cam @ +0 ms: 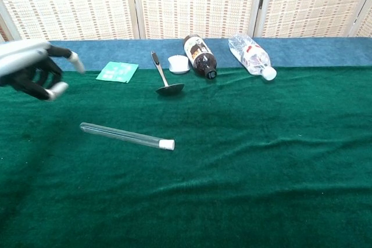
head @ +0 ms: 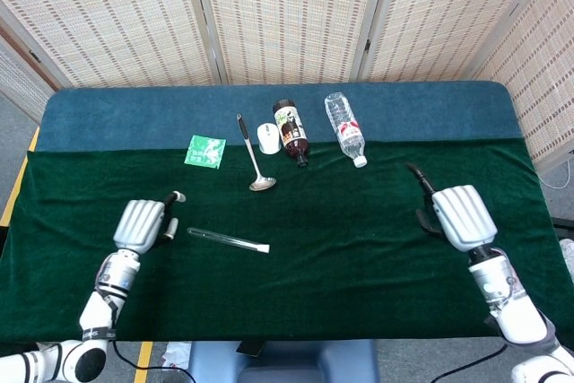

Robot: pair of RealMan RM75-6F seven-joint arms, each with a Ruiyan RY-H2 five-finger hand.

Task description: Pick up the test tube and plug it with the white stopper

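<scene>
From the head view the left hand (head: pixel 142 224) hovers with fingers apart and holding nothing, the stoppered test tube (head: pixel 228 240) lying on the desk (head: pixel 359 248) just to its right and the right hand (head: pixel 457 216) far beyond, likewise unladen, while the chest view shows the left hand (cam: pixel 32 71) loosely curled, empty, above and left of the tube (cam: pixel 125 136).
</scene>
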